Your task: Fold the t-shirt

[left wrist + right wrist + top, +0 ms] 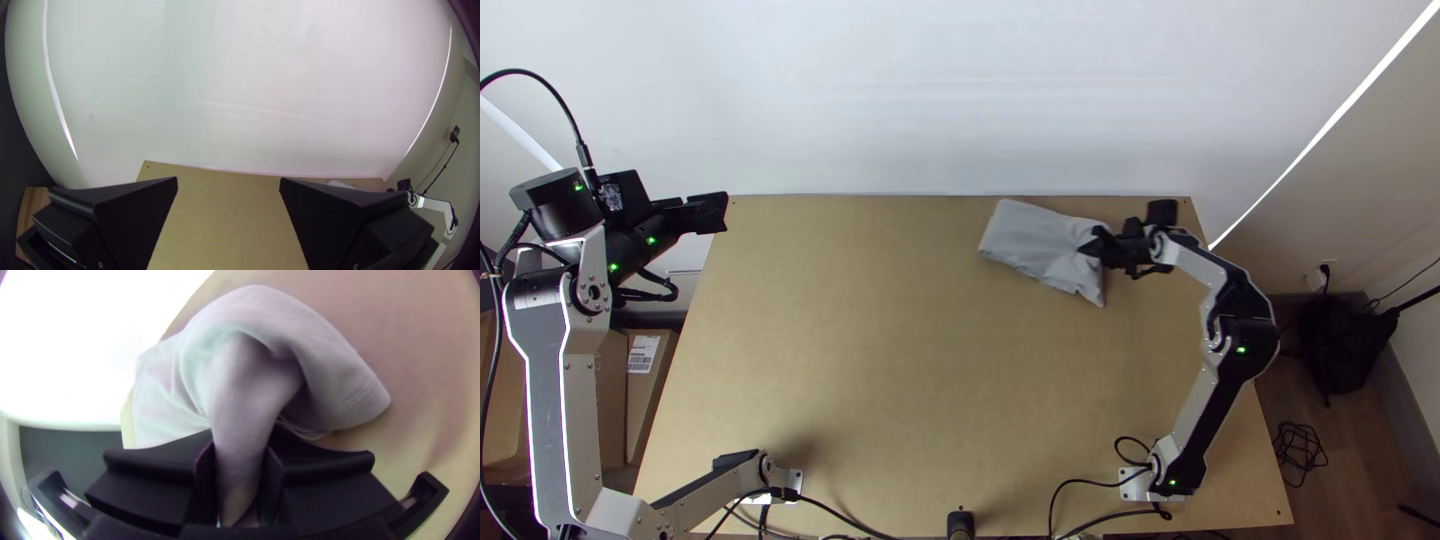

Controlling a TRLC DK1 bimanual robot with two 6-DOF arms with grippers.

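Left gripper [720,212]: released. The top view places it at the table's far left corner; in the left wrist view its two black fingers [120,220] stand wide apart.

Right gripper [1092,245]: grasping the t-shirt [1040,240]. The right wrist view shows a gathered length of grey cloth pinched between its two fingers [150,462], which stand a little apart by the thickness of the cloth. The portion gripped lies on the side of the garment toward the table's right edge.

T-shirt: located on the far right part of the table [900,380], close along the far edge and left of the far right corner. It lies folded into a compact bundle, number of layers not determinable. In the right wrist view the cloth arches up ahead of the fingers, and one stitched hem [357,399] is visible to the side.

Count: t-shirt, one. Table, one. Grippers, two, with two fingers each. Arms, two, bases at the near edge toward its left and right ends. Black post [961,525] at the middle of the near edge, one. On the floor past the right edge: black bag [1342,345], one; tangle of cable [1300,450], one. Beyond the left edge: cardboard box with a white label [640,400], one.
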